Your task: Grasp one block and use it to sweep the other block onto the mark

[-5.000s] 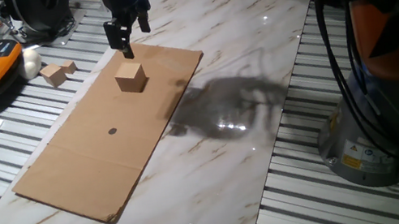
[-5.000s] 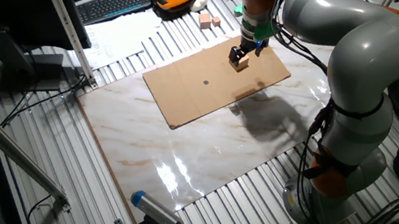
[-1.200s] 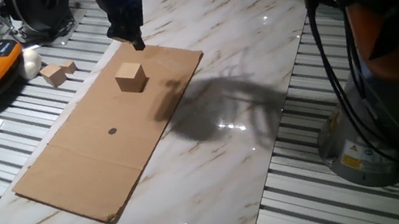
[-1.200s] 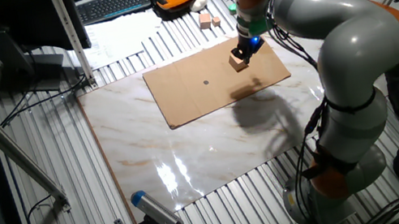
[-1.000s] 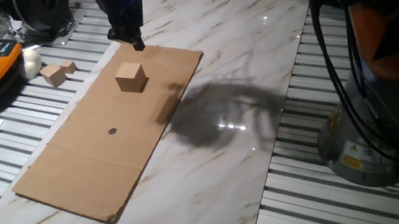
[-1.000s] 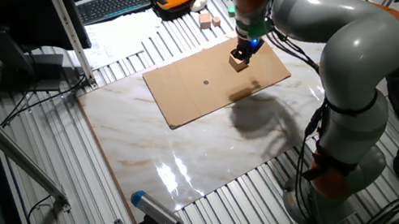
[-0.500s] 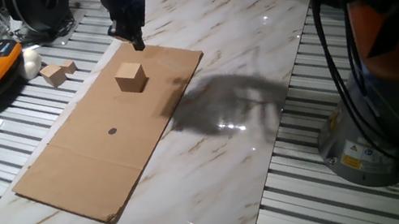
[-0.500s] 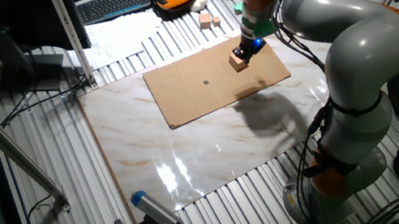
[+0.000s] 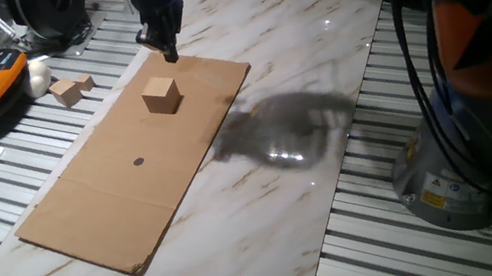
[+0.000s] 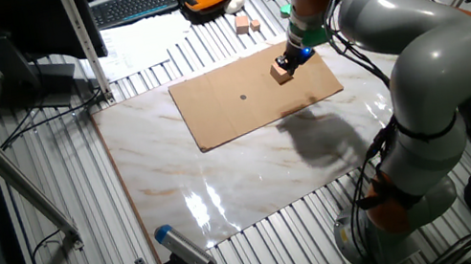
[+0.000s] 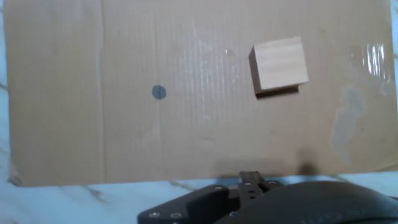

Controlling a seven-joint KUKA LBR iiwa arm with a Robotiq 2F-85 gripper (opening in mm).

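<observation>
The cardboard [image 9: 131, 178] lies flat on the tabletop [image 9: 268, 205] w/ the mark [image 9: 138, 161] near its middle, a small dark dot. Farther back sits the other block [image 9: 160, 95], a plain pale wood cube w/ sharp edges, well apart from the mark & still on the cardboard. Just past it hangs the gripper [image 9: 167, 48], above the far edge of the cardboard, not touching the cube. I can't tell if its fingers are wide or narrow; they look dark & close, & nothing shows between them. I think the step now is to go get a pusher block. Two small wood pieces [image 9: 70, 90] lie off to the side on the slats. To do it well, pick 1 piece, grab it firm, then push the cube straight to the dot, slow.
</observation>
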